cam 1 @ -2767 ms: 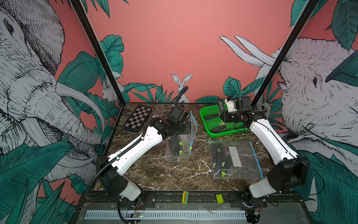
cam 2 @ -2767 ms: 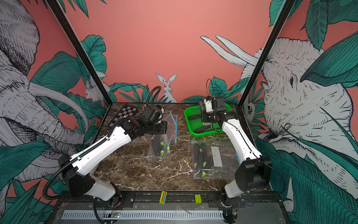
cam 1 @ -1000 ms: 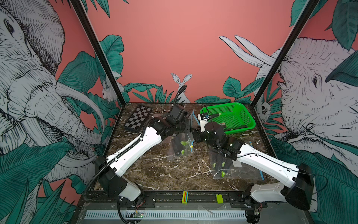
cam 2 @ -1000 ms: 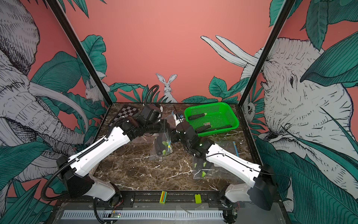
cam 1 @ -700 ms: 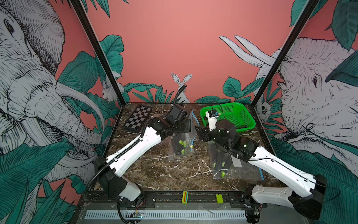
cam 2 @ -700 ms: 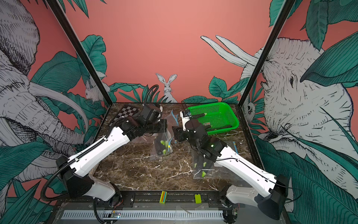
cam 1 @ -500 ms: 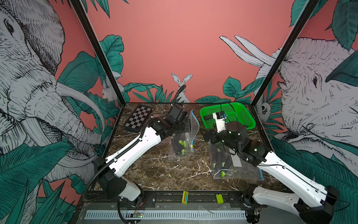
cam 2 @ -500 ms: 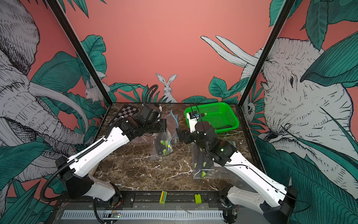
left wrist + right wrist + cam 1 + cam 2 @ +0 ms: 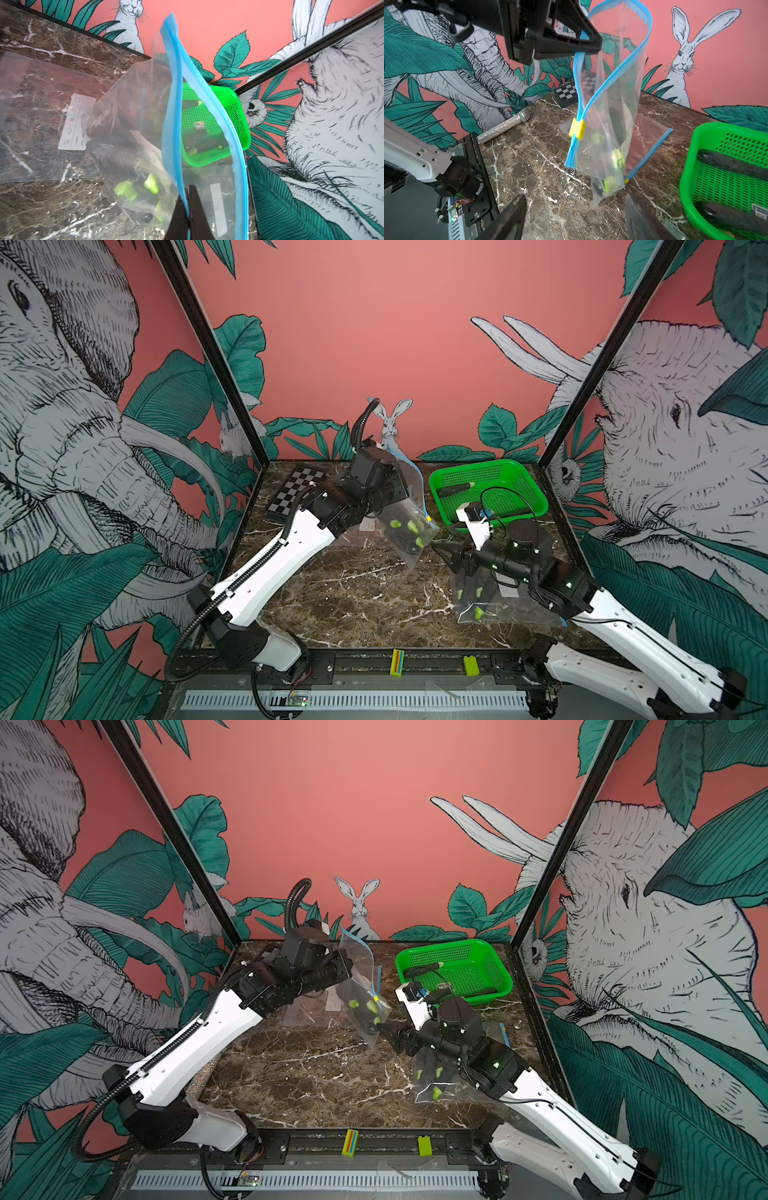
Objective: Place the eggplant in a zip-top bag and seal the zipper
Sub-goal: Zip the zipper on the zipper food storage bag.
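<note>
LEFT: your left fingers (image 9: 179, 216) pinched the zip-top bag (image 9: 610, 128) by its blue zipper, hung over the worktop (image 9: 353, 593) | BAG: eggplants (image 9: 126, 190) lay inside, mouth open | RIGHT: your right fingers (image 9: 510, 218) stood spread near its base

Right pincer (image 9: 441, 556) gone from green basket (image 9: 473, 466). Went up to the mouth of the hanging zip-top bag (image 9: 405, 497), then drew back. Now high over the surface (image 9: 353, 593), jaws apart, empty. More green-tipped eggplant (image 9: 411, 526) inside the bag, which hangs more tilted.
</note>
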`<state>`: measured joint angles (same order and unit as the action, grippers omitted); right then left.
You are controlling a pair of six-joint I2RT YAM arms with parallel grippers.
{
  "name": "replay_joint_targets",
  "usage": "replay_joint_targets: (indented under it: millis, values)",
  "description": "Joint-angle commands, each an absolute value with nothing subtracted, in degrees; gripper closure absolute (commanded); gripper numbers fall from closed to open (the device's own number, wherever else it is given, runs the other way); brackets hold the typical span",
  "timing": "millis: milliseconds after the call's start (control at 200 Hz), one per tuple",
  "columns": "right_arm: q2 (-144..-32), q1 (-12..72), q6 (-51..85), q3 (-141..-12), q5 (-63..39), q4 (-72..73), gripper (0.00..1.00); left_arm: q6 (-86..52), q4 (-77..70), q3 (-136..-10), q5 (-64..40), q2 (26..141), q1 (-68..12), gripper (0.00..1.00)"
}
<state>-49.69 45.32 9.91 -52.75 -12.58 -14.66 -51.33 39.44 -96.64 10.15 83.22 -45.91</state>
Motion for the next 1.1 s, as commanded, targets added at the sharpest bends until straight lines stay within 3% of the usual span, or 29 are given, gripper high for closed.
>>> replay_joint_targets:
  millis: [0,420,1095]
  values:
    - [-49.90,45.00,6.28,-52.56,-13.14,-10.16,0.26,-54.46,37.73,-97.36,10.29,81.15,-45.83,1.00]
    - [-54.98,45.00,1.99,-51.67,-9.69,-3.22,0.29,-56.15,35.49,-95.32,8.91,79.30,-45.79,1.00]
    - [-56.20,45.00,3.25,-49.04,-6.68,7.43,0.69,-56.32,33.91,-93.45,8.01,78.75,-45.79,1.00]
